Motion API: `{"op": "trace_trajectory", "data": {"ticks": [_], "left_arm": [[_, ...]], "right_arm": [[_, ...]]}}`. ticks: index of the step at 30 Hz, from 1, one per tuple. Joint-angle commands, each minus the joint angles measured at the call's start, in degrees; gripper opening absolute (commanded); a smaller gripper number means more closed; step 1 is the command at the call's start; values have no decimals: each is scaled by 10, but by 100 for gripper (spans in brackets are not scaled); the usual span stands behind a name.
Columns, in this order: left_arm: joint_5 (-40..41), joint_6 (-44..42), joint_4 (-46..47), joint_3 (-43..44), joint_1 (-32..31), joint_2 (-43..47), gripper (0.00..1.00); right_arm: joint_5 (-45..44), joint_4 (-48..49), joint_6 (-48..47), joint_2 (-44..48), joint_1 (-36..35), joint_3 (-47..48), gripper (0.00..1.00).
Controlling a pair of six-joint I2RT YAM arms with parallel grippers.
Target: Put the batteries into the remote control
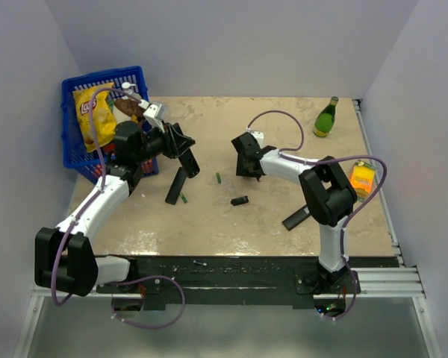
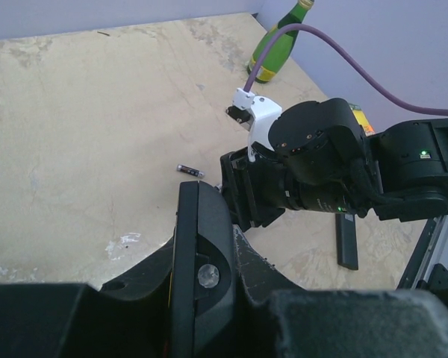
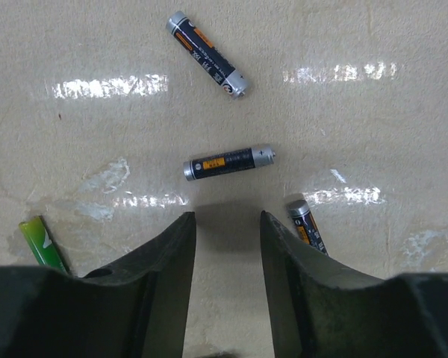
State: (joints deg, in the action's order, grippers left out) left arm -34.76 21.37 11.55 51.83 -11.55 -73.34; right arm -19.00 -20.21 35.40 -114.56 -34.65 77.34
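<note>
Right claw [image 3: 227, 218] open, nothing between jaws, low over table [image 3: 373, 119]. Batteries [image 3: 229, 162] lie loose just ahead of tips, one beside right finger. Risk: finger nudges round cell and it rolls away, or two get pinched together. Left claw [image 1: 178, 143] clamps black bar, likely remote control [image 1: 190, 165]; thin grip, may slip.

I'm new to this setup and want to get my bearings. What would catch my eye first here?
Three dark batteries lie loose in the middle of the table, with the open right fingers poised just above them. To their left, the left fingers grip a black remote. A blue basket holding a yellow chips bag sits at the far left corner, and a green bottle stands far right.
</note>
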Motion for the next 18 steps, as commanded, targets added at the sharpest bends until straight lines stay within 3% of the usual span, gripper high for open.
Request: {"op": "trace_trajectory", "data": {"ticks": [1,18], "left_arm": [[-20,2,41,-1,-1,7,0],[-31,10,48,-3,-1,6,0]], "right_arm": [[-30,9,6,46,3,6,47],[-88,-52,-25,-53,20,154,49]]}}
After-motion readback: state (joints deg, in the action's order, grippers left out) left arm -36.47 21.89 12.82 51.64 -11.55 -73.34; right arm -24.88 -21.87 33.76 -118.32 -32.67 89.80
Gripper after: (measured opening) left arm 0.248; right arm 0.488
